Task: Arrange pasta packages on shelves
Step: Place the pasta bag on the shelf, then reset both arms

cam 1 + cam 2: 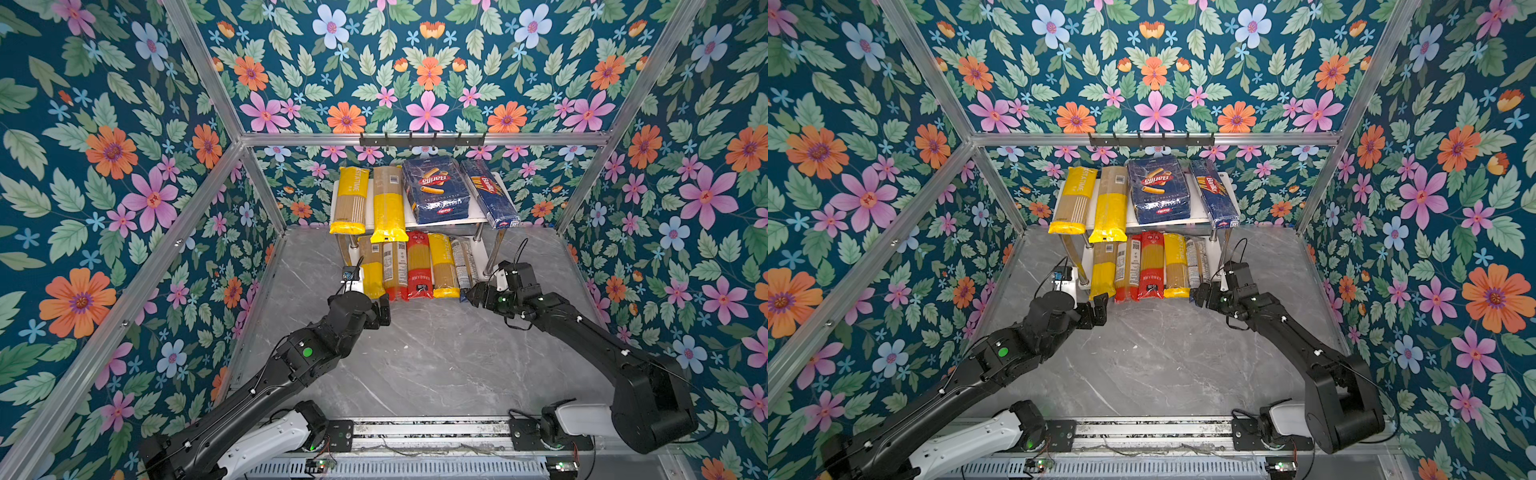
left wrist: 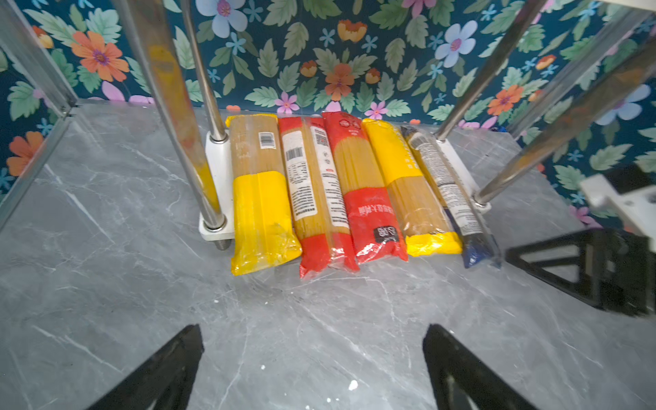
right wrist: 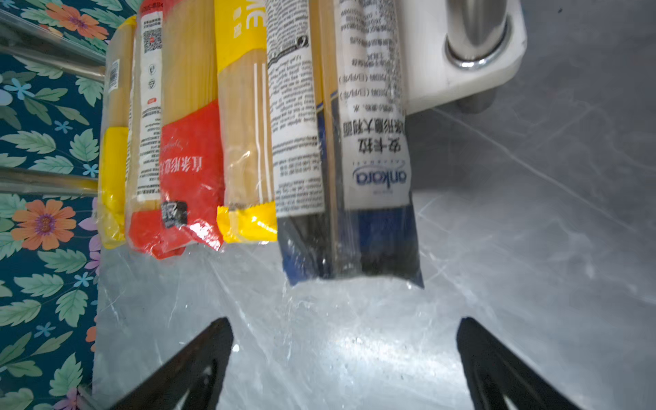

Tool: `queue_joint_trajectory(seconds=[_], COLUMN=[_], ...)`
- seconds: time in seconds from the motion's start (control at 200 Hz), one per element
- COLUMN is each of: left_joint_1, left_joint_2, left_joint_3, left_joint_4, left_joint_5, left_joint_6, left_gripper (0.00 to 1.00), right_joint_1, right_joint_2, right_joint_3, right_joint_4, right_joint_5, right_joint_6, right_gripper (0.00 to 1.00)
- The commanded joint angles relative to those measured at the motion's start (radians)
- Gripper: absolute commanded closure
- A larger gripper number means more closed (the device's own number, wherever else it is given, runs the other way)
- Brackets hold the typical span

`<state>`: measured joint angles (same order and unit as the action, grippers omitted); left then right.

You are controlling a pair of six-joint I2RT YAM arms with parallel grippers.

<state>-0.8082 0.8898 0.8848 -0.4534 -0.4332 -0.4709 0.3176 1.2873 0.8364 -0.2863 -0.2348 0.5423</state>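
All nine pasta packs are seen on the rack [image 1: 453, 219], none on the table [image 1: 436, 365]. On the top board lie two yellow packs, the wide dark-blue rigatoni bag [image 1: 436, 189] and the long blue spaghetti pack [image 1: 490, 193]. On the bottom board five long packs lie side by side, touching: a yellow one [image 2: 261, 198], two red ones, another yellow one, and the clear-blue pack [image 3: 355, 149] at the end. Their front ends stick out over the board's edge.

The left tool [image 2: 312, 369] is held high over the table, just in front of the yellow pack, with its two fingers wide apart and nothing between them. The right tool [image 3: 346, 362] is held just in front of the clear-blue pack, also spread wide and empty.

The putting-away step looks done. What may be left is tidying: the packs that stick out could be pushed back gently, straight along the board, so that the row is not knocked crooked. Otherwise both arms can be pulled back.
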Motion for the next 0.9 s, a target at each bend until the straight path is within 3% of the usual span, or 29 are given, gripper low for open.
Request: queue_joint_trajectory(seconds=[0.0, 0.135, 0.395, 0.675, 0.895], left_joint_1=[0.069, 0.205, 0.286, 0.368, 0.407], left_joint_2=[0.009, 0.058, 0.219, 0.278, 0.193], left_joint_3=[-0.048, -0.126, -0.139, -0.199, -0.388], left_joint_4=[0.081, 0.199, 0.329, 0.458, 0.699], left_joint_5=[0.006, 0.115, 0.070, 0.011, -0.074], left_joint_6=[0.037, 0.027, 0.090, 0.255, 0.370], left_gripper=[0.00, 0.00, 0.00, 0.00, 0.00], right_joint_1=[0.018, 0.019, 0.019, 0.019, 0.015], right_joint_2=[-0.083, -0.219, -0.394, -0.302, -0.270], right_joint_3=[-0.031, -0.055, -0.062, -0.059, -0.048], right_joint_4=[-0.070, -0.170, -0.333, -0.334, -0.289], right_joint_5=[0.013, 0.003, 0.153, 0.334, 0.376], right_joint_6=[-0.005, -0.031, -0.073, -0.083, -0.080], right_gripper=[0.01, 0.01, 0.01, 0.01, 0.01])
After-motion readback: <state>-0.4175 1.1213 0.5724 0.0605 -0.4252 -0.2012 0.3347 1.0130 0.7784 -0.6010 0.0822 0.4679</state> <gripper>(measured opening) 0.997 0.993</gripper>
